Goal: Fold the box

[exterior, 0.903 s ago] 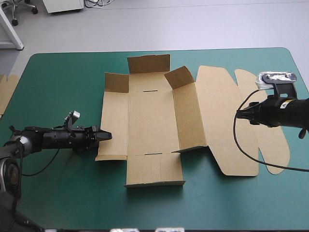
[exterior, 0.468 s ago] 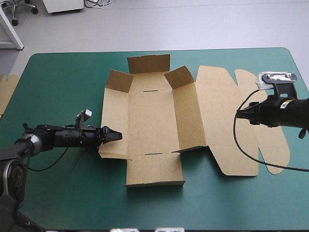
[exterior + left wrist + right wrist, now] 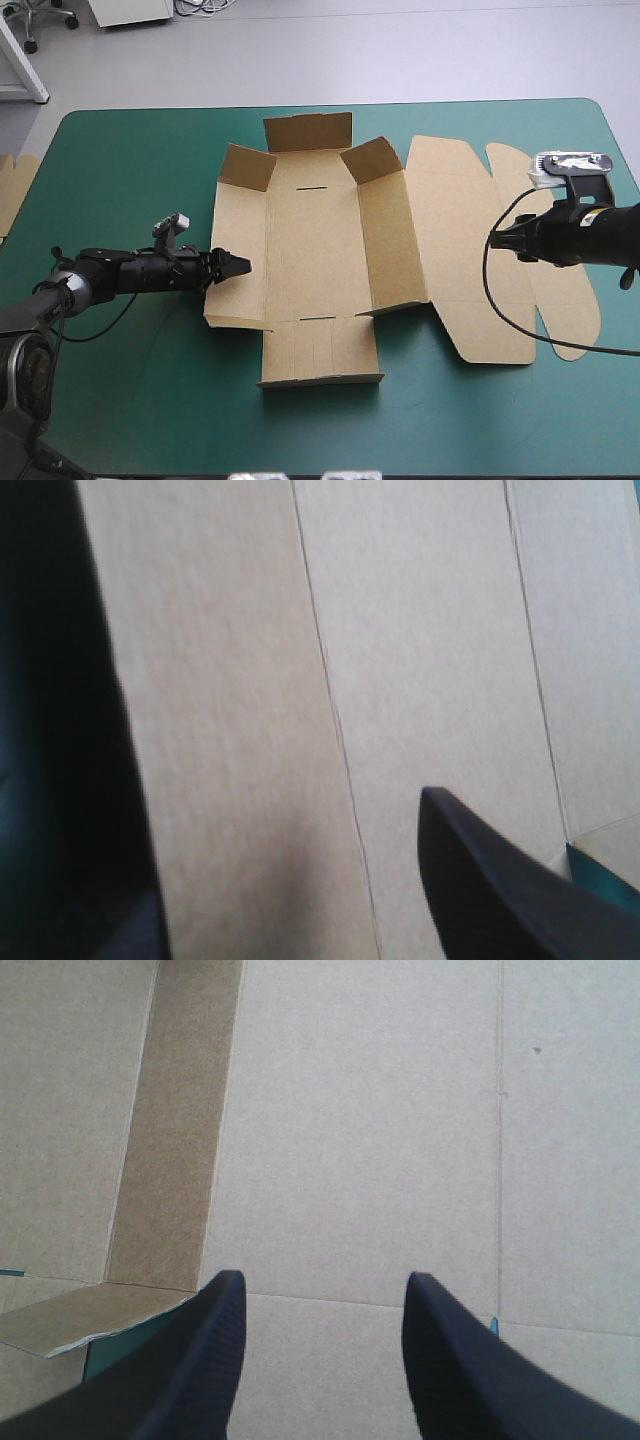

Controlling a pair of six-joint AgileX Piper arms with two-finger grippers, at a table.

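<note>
Teal-green table (image 3: 120,180) holds the brown box (image 3: 315,240) in the middle; the left gripper (image 3: 238,266) has pushed in from 9 o'clock, tipping that wall (image 3: 238,215) up, while the right gripper (image 3: 497,240) waits at 3 o'clock, both part open.

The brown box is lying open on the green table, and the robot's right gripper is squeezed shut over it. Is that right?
Almost. The right gripper is open, not squeezed shut: the right wrist view shows its two black fingers standing apart over the brown box. The rest holds: the box lies open on the teal-green table.
</note>
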